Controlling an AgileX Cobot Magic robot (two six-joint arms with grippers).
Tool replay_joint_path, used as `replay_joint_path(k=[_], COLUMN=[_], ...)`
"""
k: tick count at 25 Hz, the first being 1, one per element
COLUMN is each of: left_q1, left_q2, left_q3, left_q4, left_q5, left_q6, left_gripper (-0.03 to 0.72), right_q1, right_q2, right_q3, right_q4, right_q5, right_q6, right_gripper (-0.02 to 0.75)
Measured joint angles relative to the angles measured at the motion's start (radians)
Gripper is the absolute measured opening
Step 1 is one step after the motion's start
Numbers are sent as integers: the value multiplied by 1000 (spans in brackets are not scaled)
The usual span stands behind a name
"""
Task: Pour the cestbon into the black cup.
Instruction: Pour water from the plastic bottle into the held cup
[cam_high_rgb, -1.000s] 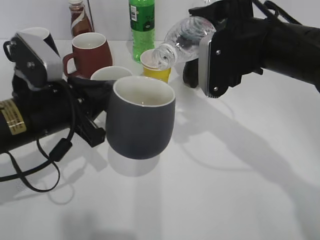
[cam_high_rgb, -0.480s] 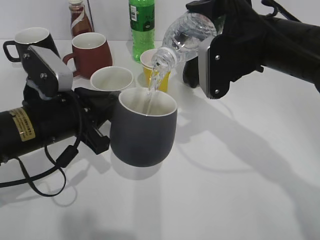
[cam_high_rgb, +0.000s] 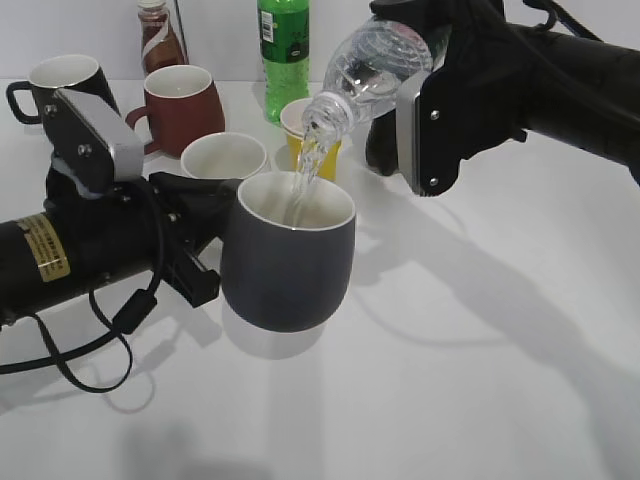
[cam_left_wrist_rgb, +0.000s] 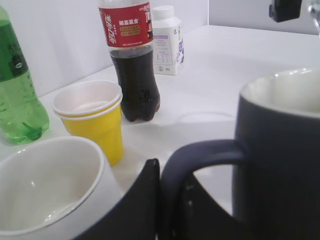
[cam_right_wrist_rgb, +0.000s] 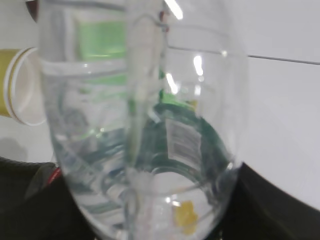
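Observation:
My left gripper (cam_high_rgb: 205, 215) is shut on the loop handle of the black cup (cam_high_rgb: 288, 252), a matte charcoal mug with a white inside, held above the table. The handle (cam_left_wrist_rgb: 200, 160) is pinched between the jaws (cam_left_wrist_rgb: 167, 200) in the left wrist view. My right gripper (cam_high_rgb: 420, 90) is shut on the cestbon (cam_high_rgb: 370, 70), a clear bottle tilted neck-down to the left. Water streams from its mouth into the cup. The bottle (cam_right_wrist_rgb: 145, 125) fills the right wrist view, dark green label visible through the water.
Behind the cup stand a white cup (cam_high_rgb: 223, 156), stacked yellow paper cups (cam_high_rgb: 310, 130), a maroon mug (cam_high_rgb: 183, 105), a glossy black mug (cam_high_rgb: 60, 82), a green soda bottle (cam_high_rgb: 284, 55) and a cola bottle (cam_left_wrist_rgb: 132, 65). A white jar (cam_left_wrist_rgb: 166, 42) stands farther back.
The bottle tipped further and rose slightly; water began streaming into the cup. The left gripper moved the cup right, under the bottle's mouth, then held nearly still.

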Motion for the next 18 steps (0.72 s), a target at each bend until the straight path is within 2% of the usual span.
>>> replay_joint_path(k=[5,9,13,18], left_q1=[0,0,0,0], left_q2=[0,0,0,-3], left_q3=[0,0,0,0], left_q4=[1,-6,-38,-61], left_q5=[0,-2,-27,-89], left_q6=[0,0,0,0], left_gripper=[38,38,38,38], right_q1=[0,0,0,0], right_q2=[0,0,0,0], right_q3=[0,0,-1,-1], right_q4=[0,-48,-181,-226], right_q5=[0,0,20,38], right_q6=[9,135,449,983], right_gripper=[447,447,447,447])
